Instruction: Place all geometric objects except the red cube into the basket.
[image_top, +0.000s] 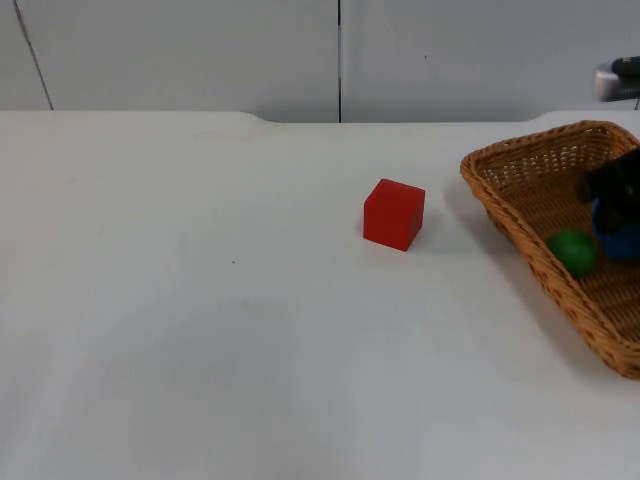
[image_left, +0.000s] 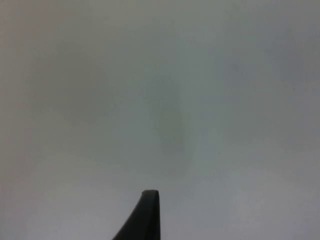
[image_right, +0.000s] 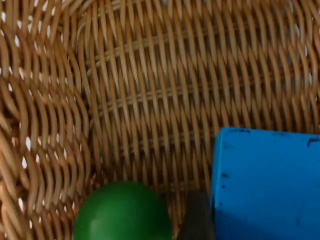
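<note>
A red cube stands alone on the white table, left of the basket. The wicker basket sits at the right edge. Inside it lie a green ball and a blue block. My right gripper reaches down into the basket and is letting go of the blue block, one black fingertip pressed against its side. The green ball rests on the woven floor just beside that fingertip. My left gripper waits over bare table.
The basket's woven wall rises close to the ball. The grey partition wall closes off the table at the back. White table stretches left and in front of the cube.
</note>
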